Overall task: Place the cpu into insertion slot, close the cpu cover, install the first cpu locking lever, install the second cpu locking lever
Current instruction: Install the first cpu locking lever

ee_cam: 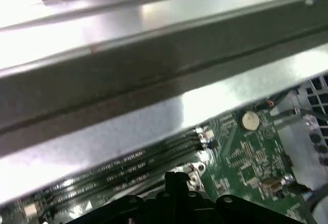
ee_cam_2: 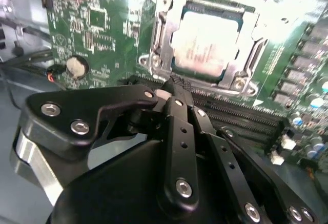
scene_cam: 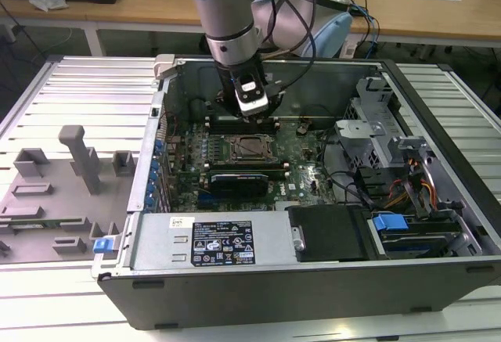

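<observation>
The cpu point(ee_cam_2: 205, 42) lies flat in the insertion slot point(scene_cam: 249, 148) on the green motherboard, its silvery face showing through the window of the cpu cover point(ee_cam_2: 165, 32). The cover lies down over the chip's edges. I cannot make out how the locking levers stand. My gripper point(scene_cam: 254, 109) hangs inside the open computer case, just above the memory slots point(ee_cam_2: 246, 119) on the far side of the socket. In the second wrist view its black fingertips point(ee_cam_2: 173, 86) meet at a point beside the cover's edge, shut with nothing between them.
A black expansion card point(scene_cam: 239, 178) lies in front of the socket. The power supply point(scene_cam: 211, 240) and drive cage point(scene_cam: 383, 138) crowd the case. A coin battery point(ee_cam_2: 77, 66) sits on the board. Grey fixtures point(scene_cam: 55, 193) stand on the slatted table at the exterior view's left.
</observation>
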Controlling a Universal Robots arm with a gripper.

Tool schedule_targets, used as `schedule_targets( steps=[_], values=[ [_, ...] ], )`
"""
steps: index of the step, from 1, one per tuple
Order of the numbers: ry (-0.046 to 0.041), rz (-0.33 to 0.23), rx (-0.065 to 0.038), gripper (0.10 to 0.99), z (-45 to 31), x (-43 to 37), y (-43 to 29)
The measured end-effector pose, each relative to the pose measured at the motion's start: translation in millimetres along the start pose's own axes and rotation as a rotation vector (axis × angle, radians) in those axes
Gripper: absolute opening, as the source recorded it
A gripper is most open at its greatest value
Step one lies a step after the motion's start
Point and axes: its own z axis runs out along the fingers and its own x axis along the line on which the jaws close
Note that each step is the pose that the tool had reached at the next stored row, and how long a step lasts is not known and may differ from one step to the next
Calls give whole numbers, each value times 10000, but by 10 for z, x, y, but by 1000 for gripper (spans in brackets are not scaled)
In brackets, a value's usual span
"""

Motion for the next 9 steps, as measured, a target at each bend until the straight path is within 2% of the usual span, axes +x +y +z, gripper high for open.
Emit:
schedule_targets(
  steps=[4, 5, 6, 7, 8, 9],
  values=[
    [9, -1, 8, 106, 0, 0, 0],
    [73, 5, 27, 106, 2, -1, 1],
    [361, 28, 105, 106, 5, -9, 3],
    [687, 50, 215, 106, 9, -21, 4],
    [1142, 78, 380, 106, 14, -38, 3],
    [1311, 87, 441, 106, 16, -44, 2]
  ],
)
